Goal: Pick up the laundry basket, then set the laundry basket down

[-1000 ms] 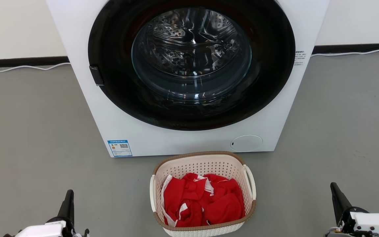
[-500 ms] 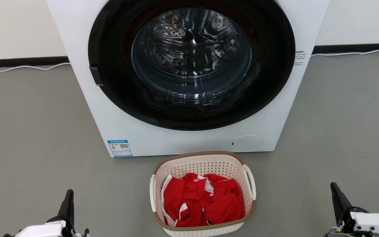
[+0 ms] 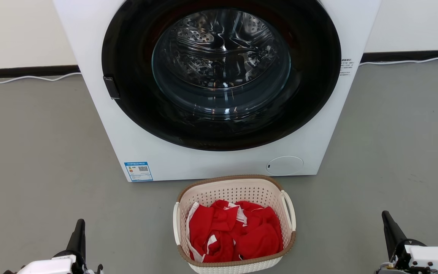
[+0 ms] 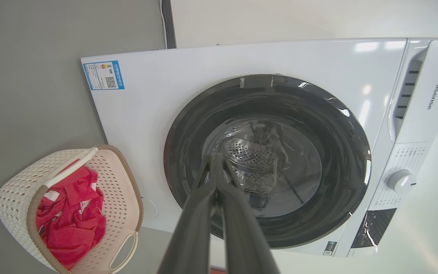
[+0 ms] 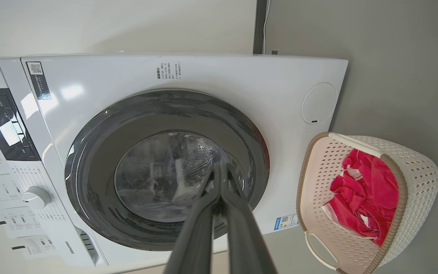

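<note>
The laundry basket [image 3: 234, 192] is standing upright on the grey floor [image 3: 32, 152], its open top facing up. It is sitting between the two sets of jaws and ahead of them: to the right of the left jaws, to the left of the right jaws, and well apart from both. Its long axis is running across from one set of jaws toward the other, roughly along the front of the washing machine [image 3: 135, 144], turned slightly so that the right-hand handle [image 3: 289, 209] is lying a little farther from the jaws than the left-hand handle [image 3: 175, 224]. The far long side is sitting just in front of the machine's base. Red clothes with white trim [image 3: 238, 232] are lying crumpled inside, below the brown rim.

The left jaws are staying clear of everything, closed and empty: their dark fingers [image 4: 200, 217] are meeting at the tips and pointing at the machine's round glass door [image 4: 264, 160], with the basket [image 4: 13, 198] off to their side. The right jaws are likewise closed on nothing, fingers [image 5: 238, 224] touching at the tips and aiming at the door, the basket [image 5: 420, 171] lying to their other side.
</note>
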Robot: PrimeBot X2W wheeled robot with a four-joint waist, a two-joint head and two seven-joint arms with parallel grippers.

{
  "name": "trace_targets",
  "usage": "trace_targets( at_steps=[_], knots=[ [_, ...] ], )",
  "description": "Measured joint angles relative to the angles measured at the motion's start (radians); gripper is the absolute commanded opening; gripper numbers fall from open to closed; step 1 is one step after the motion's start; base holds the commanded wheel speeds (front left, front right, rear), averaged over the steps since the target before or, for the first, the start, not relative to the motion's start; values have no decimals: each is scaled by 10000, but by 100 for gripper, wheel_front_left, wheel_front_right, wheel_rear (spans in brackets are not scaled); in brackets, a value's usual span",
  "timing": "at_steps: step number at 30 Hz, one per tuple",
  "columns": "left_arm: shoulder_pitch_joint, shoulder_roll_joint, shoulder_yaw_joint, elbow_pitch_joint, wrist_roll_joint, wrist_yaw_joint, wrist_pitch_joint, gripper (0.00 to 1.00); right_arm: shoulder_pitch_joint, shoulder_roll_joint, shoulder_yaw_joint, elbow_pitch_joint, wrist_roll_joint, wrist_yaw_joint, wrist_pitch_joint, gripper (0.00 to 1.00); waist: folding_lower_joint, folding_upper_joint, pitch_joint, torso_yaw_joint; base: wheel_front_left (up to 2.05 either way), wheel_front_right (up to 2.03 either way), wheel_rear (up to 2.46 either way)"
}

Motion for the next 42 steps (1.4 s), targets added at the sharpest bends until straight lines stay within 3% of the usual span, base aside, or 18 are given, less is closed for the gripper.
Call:
trace_targets(
  at_steps=[42],
  knots=[
    [0, 0, 6, 0, 0, 0, 42, 0, 0, 0, 0, 0, 0, 0, 0, 0, 0, 1, 0, 0, 0, 0, 0]
  ],
)
